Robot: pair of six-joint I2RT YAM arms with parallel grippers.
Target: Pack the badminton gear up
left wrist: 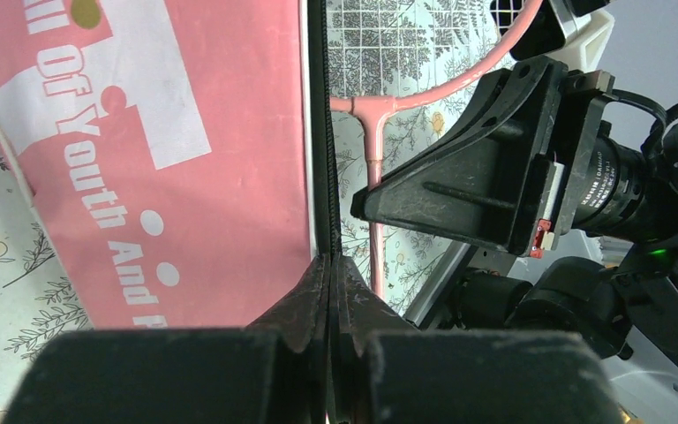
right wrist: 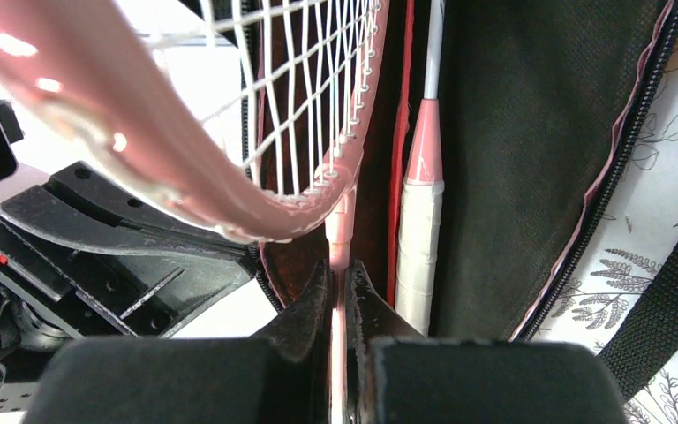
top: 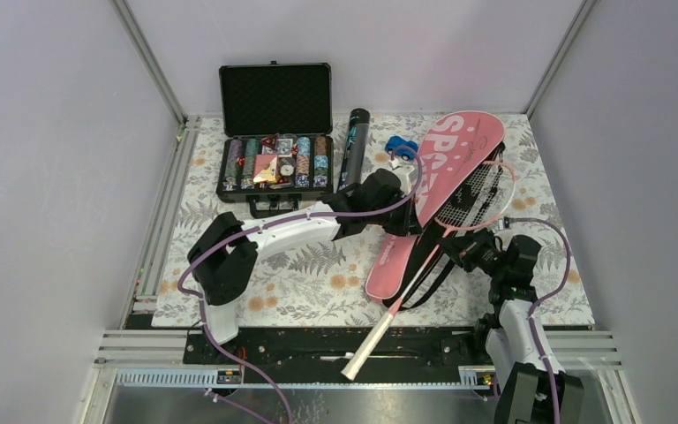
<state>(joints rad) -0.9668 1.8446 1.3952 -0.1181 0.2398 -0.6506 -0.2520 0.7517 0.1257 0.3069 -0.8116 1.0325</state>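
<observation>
Two pink-framed rackets are at the pink "SPORT" cover (top: 455, 163), which lies slantwise right of centre on the floral mat (top: 318, 274): one racket (right wrist: 419, 238) lies inside the open cover, the other racket (top: 475, 196) rests its head over the cover's right edge. The right gripper (right wrist: 340, 278) is clamped on this second racket's pink shaft just below the head, and the left gripper (left wrist: 329, 265) pinches the cover's black zipper edge with fingers pressed together. Further back are the black tube (top: 353, 146), an open poker chip case (top: 274, 159) and a blue toy car (top: 399, 146).
</observation>
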